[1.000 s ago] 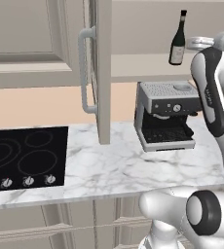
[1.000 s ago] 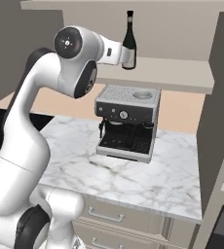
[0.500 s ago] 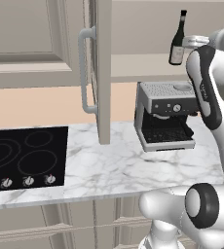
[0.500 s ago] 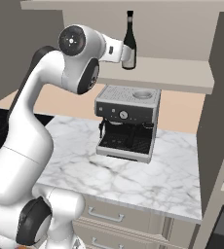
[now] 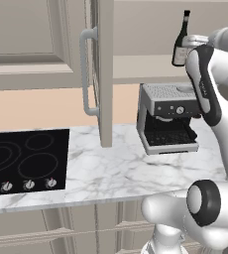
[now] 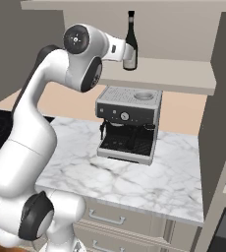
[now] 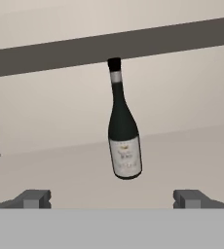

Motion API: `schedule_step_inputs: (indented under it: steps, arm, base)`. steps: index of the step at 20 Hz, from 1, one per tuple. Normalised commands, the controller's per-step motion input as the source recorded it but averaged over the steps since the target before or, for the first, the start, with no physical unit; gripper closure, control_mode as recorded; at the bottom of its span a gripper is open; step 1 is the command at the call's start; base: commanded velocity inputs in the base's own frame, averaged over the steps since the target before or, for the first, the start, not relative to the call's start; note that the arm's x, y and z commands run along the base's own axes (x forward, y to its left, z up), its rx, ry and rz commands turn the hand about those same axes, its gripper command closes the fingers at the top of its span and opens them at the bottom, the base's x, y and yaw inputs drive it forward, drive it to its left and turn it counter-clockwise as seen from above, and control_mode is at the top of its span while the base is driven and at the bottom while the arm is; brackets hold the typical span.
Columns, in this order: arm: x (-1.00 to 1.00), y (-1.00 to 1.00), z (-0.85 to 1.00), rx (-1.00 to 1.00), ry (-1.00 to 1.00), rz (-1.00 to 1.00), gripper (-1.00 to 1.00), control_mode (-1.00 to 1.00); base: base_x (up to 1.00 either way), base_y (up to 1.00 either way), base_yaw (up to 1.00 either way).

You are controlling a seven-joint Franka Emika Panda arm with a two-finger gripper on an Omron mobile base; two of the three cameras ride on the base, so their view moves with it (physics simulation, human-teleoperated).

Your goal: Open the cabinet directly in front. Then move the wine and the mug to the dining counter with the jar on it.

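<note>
Step in hand: the cabinet [image 5: 103, 69] stands open, its door edge-on with the silver handle to the front; the arm is reaching in for the wine [image 7: 123, 131], judged the first of the two items to fetch.
Wine: upright on the cabinet's bottom shelf [image 6: 183, 74], about midway back, above the espresso machine [image 6: 129, 123] on the worktop [image 6: 149, 182].
Gripper: gripper [image 7: 113, 198] spread wide, fingers [image 7: 33, 198] well apart, nothing between them; the bottle stands centred ahead, not yet touched.
Next move: likely push forward until the bottle's body sits between the fingers, then close on it below the shoulder and lift clear of the shelf.
Hand view adds: bottle centred between the tips, label facing the camera.
Base views add: the door, the cooktop [image 5: 22, 161] at the worktop's left end, the arm bent up to shelf height.
Mug: I cannot tell where it is.
</note>
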Motion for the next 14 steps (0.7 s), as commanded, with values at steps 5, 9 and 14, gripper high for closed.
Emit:
schedule_step_inputs:
  steps: [5,9,14]
  arm:
    - [0.18,-0.01,0.00,0.00,0.00,0.00,-1.00,-1.00]
    - [0.16,-0.03,0.00,0.00,0.00,0.00,-1.00,-1.00]
    - [0.18,-0.04,0.00,0.00,0.00,0.00,-1.00,-1.00]
  base:
    - [0.00,0.00,0.00]
    - [0.00,0.00,0.00]
    - [0.00,0.00,0.00]
